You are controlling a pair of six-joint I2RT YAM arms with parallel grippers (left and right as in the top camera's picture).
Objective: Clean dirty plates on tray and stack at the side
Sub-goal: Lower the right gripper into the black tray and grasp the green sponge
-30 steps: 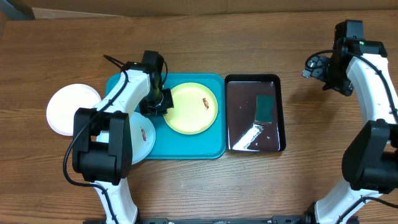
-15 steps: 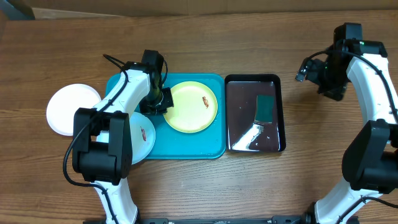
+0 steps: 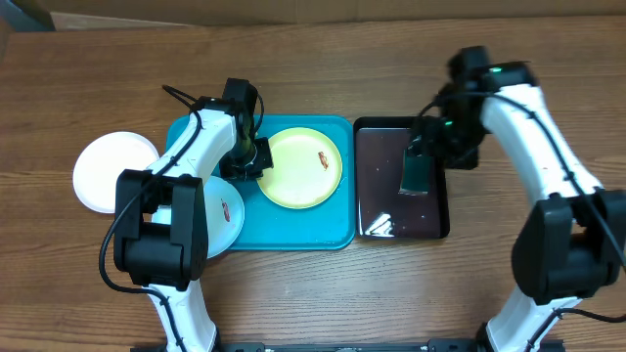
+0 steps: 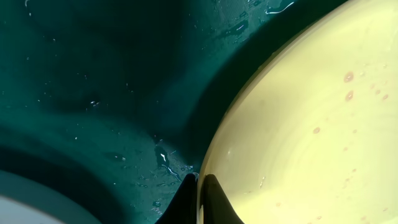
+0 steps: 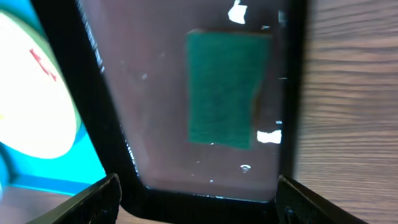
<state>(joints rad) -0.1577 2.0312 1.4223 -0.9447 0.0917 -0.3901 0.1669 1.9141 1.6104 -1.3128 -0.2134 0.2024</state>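
Observation:
A yellow-green plate [image 3: 303,168] with a reddish speck lies on the turquoise tray [image 3: 293,233]. My left gripper [image 3: 250,158] is shut on the plate's left rim; the left wrist view shows its fingertips [image 4: 200,190] pinching the rim of the plate [image 4: 311,124] above the wet tray [image 4: 93,93]. A pale blue plate [image 3: 225,217] with a red speck sits at the tray's left front corner, partly under my left arm. A white plate [image 3: 110,172] lies on the table left of the tray. My right gripper [image 3: 432,147] is open and empty, its fingertips [image 5: 196,199] spread wide.
A glossy black pan [image 3: 377,176] holding water stands right of the tray, with a green sponge [image 3: 419,172] in it. In the right wrist view the sponge [image 5: 227,87] lies inside the pan [image 5: 81,81], below my open right gripper. Bare wood table lies to the right.
My right arm has swung left from the table's right edge to above the black pan and sponge. My left gripper and the plates have not moved.

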